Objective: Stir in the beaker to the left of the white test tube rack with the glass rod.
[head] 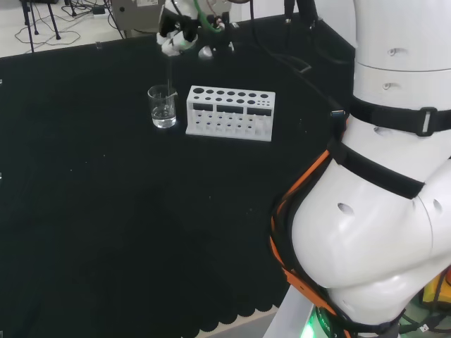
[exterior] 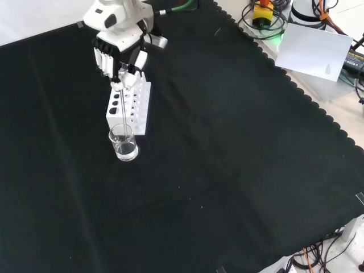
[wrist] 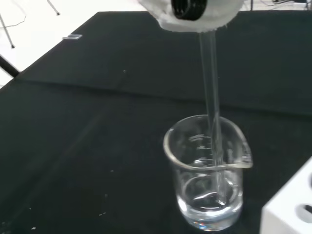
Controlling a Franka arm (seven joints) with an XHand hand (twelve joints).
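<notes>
Your glass rod stood nearly upright with its lower end down inside the beaker, and in the wrist view that end reached into the clear liquid pooled at the bottom. The beaker sat on the black cloth of the counter, upright, its pouring lip turned toward the white test tube rack. In the head view you had the beaker just beside the rack's left end, with a narrow gap of cloth between them; in the front view the beaker stood in front of the rack, close to its near end.

The rod's upper end was in the robot hand, whose fingers were curled in and pinched the rod at their tips. You could see this best in the front view, where the rod ran down from the fingertips, past the rack's face, into the beaker's mouth. The robot hand hung above the rack's far end in that view, clear of the rack itself. In the head view the robot hand sat above and behind the beaker, with the thin rod dropping from it.

The rack's holes that faced you looked unfilled. Around the beaker and rack the cloth lay flat and dark. Past the scalloped cloth edge in the front view lay a white sheet of paper.
</notes>
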